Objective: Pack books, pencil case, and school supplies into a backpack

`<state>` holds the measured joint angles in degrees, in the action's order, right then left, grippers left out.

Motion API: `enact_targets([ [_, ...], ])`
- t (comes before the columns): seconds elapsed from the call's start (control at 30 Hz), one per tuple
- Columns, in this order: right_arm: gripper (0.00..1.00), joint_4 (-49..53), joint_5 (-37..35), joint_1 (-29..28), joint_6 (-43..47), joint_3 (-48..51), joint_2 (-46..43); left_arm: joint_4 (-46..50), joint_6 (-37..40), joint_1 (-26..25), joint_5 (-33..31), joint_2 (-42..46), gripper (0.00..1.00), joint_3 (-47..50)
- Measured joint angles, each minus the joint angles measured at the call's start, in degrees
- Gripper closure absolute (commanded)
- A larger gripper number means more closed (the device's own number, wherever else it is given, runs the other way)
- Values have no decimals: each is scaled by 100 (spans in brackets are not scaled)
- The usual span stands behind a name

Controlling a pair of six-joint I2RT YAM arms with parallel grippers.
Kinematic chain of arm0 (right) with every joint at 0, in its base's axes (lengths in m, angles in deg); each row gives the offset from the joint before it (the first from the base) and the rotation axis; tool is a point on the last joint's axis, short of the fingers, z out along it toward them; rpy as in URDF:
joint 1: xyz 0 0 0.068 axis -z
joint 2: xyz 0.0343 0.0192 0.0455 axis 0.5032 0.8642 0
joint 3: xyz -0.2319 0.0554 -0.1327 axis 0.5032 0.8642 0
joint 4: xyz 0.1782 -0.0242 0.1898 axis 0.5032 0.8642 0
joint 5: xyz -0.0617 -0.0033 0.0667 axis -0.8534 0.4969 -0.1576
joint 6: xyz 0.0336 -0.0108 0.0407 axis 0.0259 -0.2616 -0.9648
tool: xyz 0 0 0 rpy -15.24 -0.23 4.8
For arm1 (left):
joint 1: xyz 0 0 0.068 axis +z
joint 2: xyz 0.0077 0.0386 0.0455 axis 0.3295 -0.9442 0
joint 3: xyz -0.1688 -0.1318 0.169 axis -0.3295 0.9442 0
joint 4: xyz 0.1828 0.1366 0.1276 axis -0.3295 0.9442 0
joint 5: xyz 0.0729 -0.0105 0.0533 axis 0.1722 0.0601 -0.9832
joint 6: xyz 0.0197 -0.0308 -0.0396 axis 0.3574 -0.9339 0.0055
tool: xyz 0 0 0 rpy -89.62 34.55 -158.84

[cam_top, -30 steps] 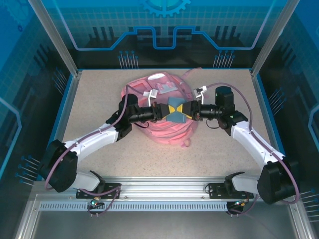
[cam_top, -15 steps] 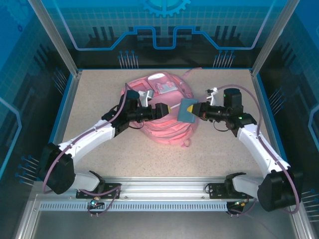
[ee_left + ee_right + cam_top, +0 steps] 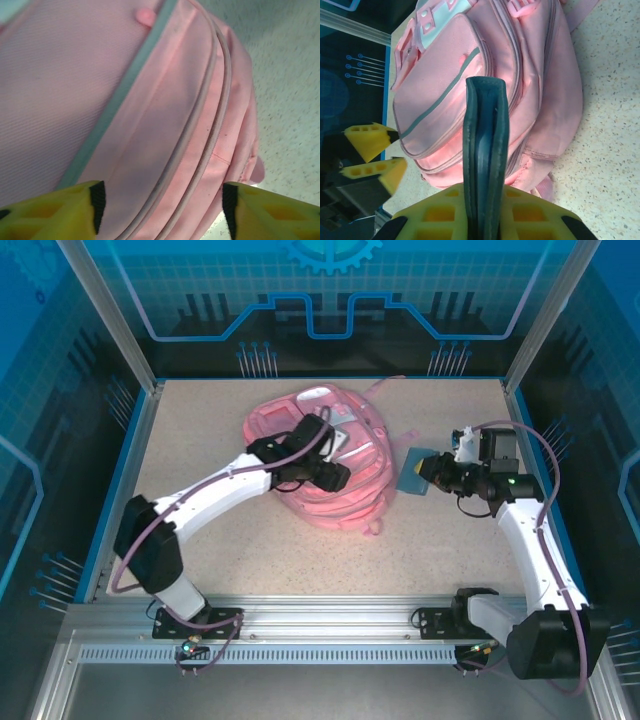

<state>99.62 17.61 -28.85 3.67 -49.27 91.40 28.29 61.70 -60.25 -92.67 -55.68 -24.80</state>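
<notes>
Your right gripper (image 3: 430, 470) has pulled the book (image 3: 412, 477) away, right of the backpack (image 3: 350, 498).
Book clamped edge-on, outside the backpack; your left gripper (image 3: 335, 477) hangs over the backpack, jaws apart.

High rear overview facing down, both wrist views close, sharing backpack (image 3: 365, 465)

Colours we see
Pink backpack (image 3: 535, 75), grey stripe; dark navy book (image 3: 485, 150) between yellow fingers (image 3: 440, 215); speckled beige table (image 3: 200, 430).
</notes>
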Motion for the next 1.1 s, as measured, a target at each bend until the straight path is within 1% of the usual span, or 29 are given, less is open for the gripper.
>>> enact_targets([
  [0.1,93,44,2,15,2,0,0,164,201,-118,-83,-494,45,-361],
  [0.33,92,39,11,22,0,31,0,413,485,-125,-131,-1434,47,-1193],
  [0.47,92,37,28,24,-2,125,0,546,581,-125,-337,-1635,60,-1401],
  [0.57,92,26,50,26,-9,177,2,608,597,-136,-378,-1655,74,-1484],
  [0.67,92,-13,55,26,-28,195,7,643,610,-144,-393,-1655,85,-1576],
  [0.87,92,-111,177,26,-120,240,7,623,636,-142,-503,-1541,98,-1600],
  [0.9,92,-136,219,24,-155,262,7,597,643,-142,-533,-1467,100,-1591],
  [1.0,92,-396,396,0,-330,422,0,424,629,-118,-638,-1150,100,-1478],
  [1.1,92,-752,575,-199,-616,684,24,210,608,-70,-739,-815,100,-1327],
])
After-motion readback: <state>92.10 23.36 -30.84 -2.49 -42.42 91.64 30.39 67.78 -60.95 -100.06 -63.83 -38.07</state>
